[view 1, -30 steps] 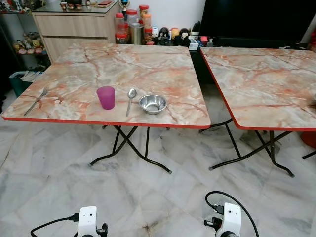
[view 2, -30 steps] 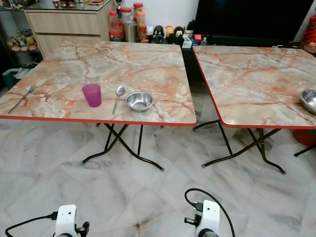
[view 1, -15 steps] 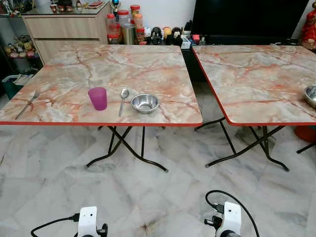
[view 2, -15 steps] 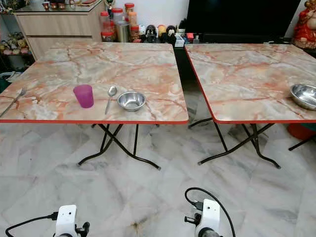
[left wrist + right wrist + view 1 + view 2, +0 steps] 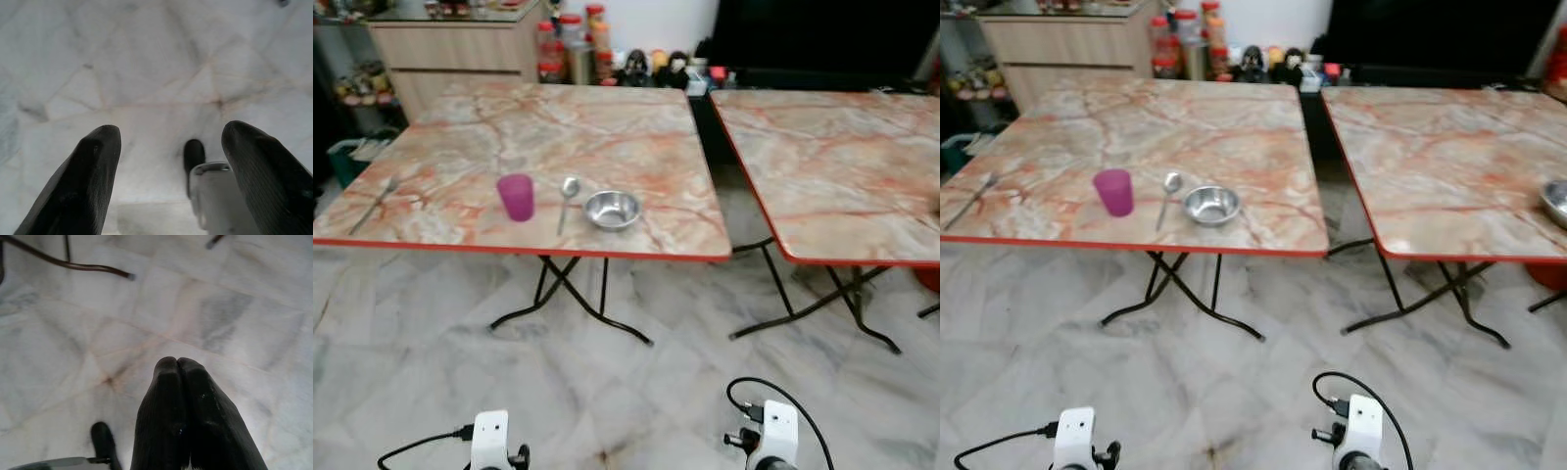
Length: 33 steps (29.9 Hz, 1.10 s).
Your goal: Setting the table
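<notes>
Marble-topped table (image 5: 607, 127) at 12 o'clock: cup (image 5: 517, 196), spoon (image 5: 567, 201), bowl (image 5: 612, 209) grouped as one setting. Left gripper (image 5: 166, 171) hung wide apart, right gripper (image 5: 182, 363) pressed closed, both empty.

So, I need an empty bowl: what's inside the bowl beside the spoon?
The bowl looks empty: bare shiny metal inside. Its near rim hides a sliver of the bottom. The spoon lies beside it.

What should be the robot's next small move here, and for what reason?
Probably step forward toward the left marble-patterned folding table. The purple plastic cup, metal spoon and steel bowl sit near its front edge, while both grippers hang low over the floor, the left gripper open, the right gripper shut.
</notes>
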### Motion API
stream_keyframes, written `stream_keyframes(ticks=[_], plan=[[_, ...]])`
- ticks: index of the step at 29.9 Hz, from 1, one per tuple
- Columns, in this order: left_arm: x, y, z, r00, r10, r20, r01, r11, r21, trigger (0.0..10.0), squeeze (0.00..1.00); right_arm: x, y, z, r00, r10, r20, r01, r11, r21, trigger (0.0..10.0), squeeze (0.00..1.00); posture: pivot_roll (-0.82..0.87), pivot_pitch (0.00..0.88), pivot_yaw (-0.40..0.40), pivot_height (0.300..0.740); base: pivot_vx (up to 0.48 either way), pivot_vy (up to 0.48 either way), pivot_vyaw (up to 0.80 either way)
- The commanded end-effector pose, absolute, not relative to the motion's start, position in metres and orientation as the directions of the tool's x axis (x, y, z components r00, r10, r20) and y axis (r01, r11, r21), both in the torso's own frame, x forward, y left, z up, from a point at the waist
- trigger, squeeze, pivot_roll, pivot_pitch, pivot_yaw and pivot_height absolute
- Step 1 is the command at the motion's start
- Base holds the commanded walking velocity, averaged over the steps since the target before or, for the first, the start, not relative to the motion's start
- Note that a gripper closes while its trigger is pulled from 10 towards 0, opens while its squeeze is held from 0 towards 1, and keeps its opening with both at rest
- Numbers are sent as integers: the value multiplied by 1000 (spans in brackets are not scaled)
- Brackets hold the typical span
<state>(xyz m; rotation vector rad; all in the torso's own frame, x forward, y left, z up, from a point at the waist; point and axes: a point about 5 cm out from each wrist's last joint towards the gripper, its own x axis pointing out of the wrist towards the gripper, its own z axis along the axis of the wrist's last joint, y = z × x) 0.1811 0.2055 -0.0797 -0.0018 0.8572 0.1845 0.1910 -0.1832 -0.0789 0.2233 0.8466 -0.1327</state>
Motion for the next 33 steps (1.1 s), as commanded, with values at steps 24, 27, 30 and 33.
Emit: stream_keyframes(ticks=[24,27,30,33], plan=[[180,207,-80,632,171,-756,-168,982,82,10000,0,190,-181,-80,655,-17,-755,186,973,140,10000,0,8,0,-26,740,324,0,151],[180,207,-80,631,172,-756,-170,982,82,10000,0,190,-180,-80,655,-16,-755,185,973,140,10000,0,6,0,-27,740,197,0,0],[180,207,-80,631,173,-756,-174,982,79,10000,0,190,-181,-80,655,-15,-756,186,972,142,10000,0,4,0,-30,740,0,0,0],[180,206,-80,630,172,-758,-175,982,77,10000,0,188,-182,-80,653,-18,-757,191,971,141,10000,0,1,0,-31,740,0,0,0]])
